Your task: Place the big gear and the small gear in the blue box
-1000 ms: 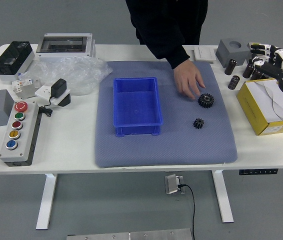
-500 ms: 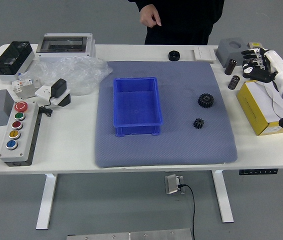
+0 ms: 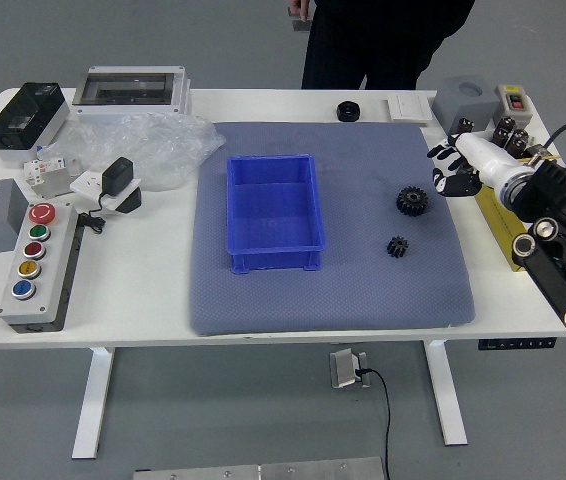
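In the head view, the blue box (image 3: 276, 214) sits on the blue-grey mat (image 3: 333, 300), left of its middle, upright and open at the top, its plain blue bottom showing. Both gears lie outside it, on the mat to its right: the big gear (image 3: 412, 201) farther from the robot, and the small gear (image 3: 397, 246) nearer and slightly to the left, the two apart.

The right arm (image 3: 563, 230) reaches in from the right over the desk (image 3: 143, 300). Its right hand (image 3: 453, 168) is above the mat's right edge, just beyond the big gear and to its right; the fingers are loosely spread and bent, pinching nothing. Beneath the arm is a yellow cardboard box (image 3: 498, 225), mostly covered, so its contents cannot be told. Dark cylinders (image 3: 503, 131) stand near its far side, by a grey block (image 3: 466, 103) and a small device with a red button (image 3: 514, 103).

A person (image 3: 383, 40) stands at the far side, one hand (image 3: 299, 8) cut off by the top of the view; whether it holds anything cannot be told. A black round part (image 3: 348, 111) rests near the far edge of the desk.

On the left are a clear plastic bag (image 3: 158, 150), a black bin (image 3: 27, 117) and a button box (image 3: 58, 270) with a row of coloured buttons.
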Robot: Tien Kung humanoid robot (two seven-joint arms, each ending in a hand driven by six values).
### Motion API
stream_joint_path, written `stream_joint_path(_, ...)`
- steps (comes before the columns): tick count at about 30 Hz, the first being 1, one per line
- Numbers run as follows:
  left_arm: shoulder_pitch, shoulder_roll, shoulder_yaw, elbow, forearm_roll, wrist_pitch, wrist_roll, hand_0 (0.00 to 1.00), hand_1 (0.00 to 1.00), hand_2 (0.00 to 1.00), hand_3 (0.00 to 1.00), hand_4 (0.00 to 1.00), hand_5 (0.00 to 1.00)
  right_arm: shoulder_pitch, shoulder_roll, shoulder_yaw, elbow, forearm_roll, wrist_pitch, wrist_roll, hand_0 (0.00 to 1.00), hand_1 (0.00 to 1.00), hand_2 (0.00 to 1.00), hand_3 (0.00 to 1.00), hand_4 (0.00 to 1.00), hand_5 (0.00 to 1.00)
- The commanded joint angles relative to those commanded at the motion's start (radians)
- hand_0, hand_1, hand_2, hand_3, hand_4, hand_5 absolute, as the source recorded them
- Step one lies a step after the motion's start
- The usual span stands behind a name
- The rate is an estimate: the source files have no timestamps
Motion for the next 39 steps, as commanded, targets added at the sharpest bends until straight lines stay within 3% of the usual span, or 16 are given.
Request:
stream_joint_path(5,0.002,0.001,0.001,0.0,-0.001,0.0,0.001,0.889,0.882,0.875,0.887,0.834,0.69,0.044,0.034,-0.042,-0.059,-0.119,0.037,-0.006,0.752,0.718,0.872,0.869,0.464,0.131)
stream_joint_path(6,0.002,0.001,0.001,0.0,-0.001,0.0,0.001,0.889,0.882,0.875,0.887,0.834,0.692,0.052,0.041,-0.047,-0.071,-0.14,0.044,-0.006,0.766,0.745,0.909,0.911,0.54,0.16)
stream_joint_path(9,0.001,0.001,0.001,0.0,-0.002,0.0,0.001,0.889,0.882,0.875,0.887,0.834,0.692,0.074,0.057,-0.061,-0.106,-0.176,0.066,-0.005,0.766,0.745,0.909,0.911,0.54,0.16)
stream_joint_path(11,0.001,0.001,0.001,0.0,-0.002,0.0,0.0,0.889,0.882,0.875,0.887,0.834,0.692,0.085,0.066,-0.069,-0.128,-0.185,0.078,-0.004,0.766,0.745,0.909,0.911,0.54,0.16)
stream_joint_path(12,0.001,0.001,0.001,0.0,-0.002,0.0,0.0,0.889,0.882,0.876,0.887,0.833,0.691,0.091,0.071,-0.073,-0.139,-0.187,0.084,-0.004,0.795,0.766,0.939,0.943,0.607,0.198)
stream_joint_path(17,0.0,0.001,0.0,0.0,-0.002,0.0,0.001,0.889,0.882,0.876,0.887,0.833,0.691,0.118,0.093,-0.092,-0.191,-0.19,0.119,-0.003,0.795,0.766,0.939,0.943,0.607,0.198)
stream_joint_path(18,0.0,0.001,0.0,0.0,-0.001,0.0,0.001,0.889,0.883,0.876,0.887,0.831,0.689,0.121,0.095,-0.094,-0.197,-0.19,0.123,-0.003,0.824,0.796,0.982,0.977,0.693,0.243)
stream_joint_path(23,-0.001,0.0,0.001,0.0,-0.002,0.0,0.002,0.889,0.883,0.876,0.887,0.831,0.689,0.14,0.111,-0.101,-0.23,-0.191,0.149,-0.007,0.824,0.796,0.982,0.977,0.693,0.243)
stream_joint_path(24,-0.001,0.0,0.001,0.0,-0.002,0.0,0.002,0.889,0.883,0.876,0.887,0.83,0.69,0.143,0.113,-0.102,-0.235,-0.192,0.152,-0.008,0.842,0.817,0.993,0.993,0.74,0.283)
stream_joint_path(31,-0.002,0.0,0.002,0.0,-0.003,-0.001,0.002,0.889,0.883,0.876,0.887,0.829,0.689,0.161,0.132,-0.107,-0.276,-0.195,0.158,-0.011,0.839,0.816,0.993,0.982,0.745,0.289)
stream_joint_path(36,-0.004,-0.001,0.002,0.0,-0.003,-0.001,0.002,0.889,0.883,0.876,0.887,0.828,0.692,0.175,0.146,-0.117,-0.309,-0.205,0.136,-0.004,0.839,0.816,0.993,0.982,0.745,0.289)
stream_joint_path(37,-0.004,-0.002,0.002,0.0,-0.003,-0.001,0.002,0.889,0.883,0.876,0.887,0.828,0.692,0.178,0.149,-0.118,-0.316,-0.206,0.131,-0.001,0.816,0.786,0.932,0.956,0.747,0.293)
stream_joint_path(39,-0.004,-0.002,0.002,0.0,-0.003,-0.002,0.003,0.889,0.883,0.876,0.887,0.828,0.692,0.186,0.156,-0.121,-0.335,-0.211,0.116,0.005,0.816,0.786,0.932,0.956,0.747,0.293)
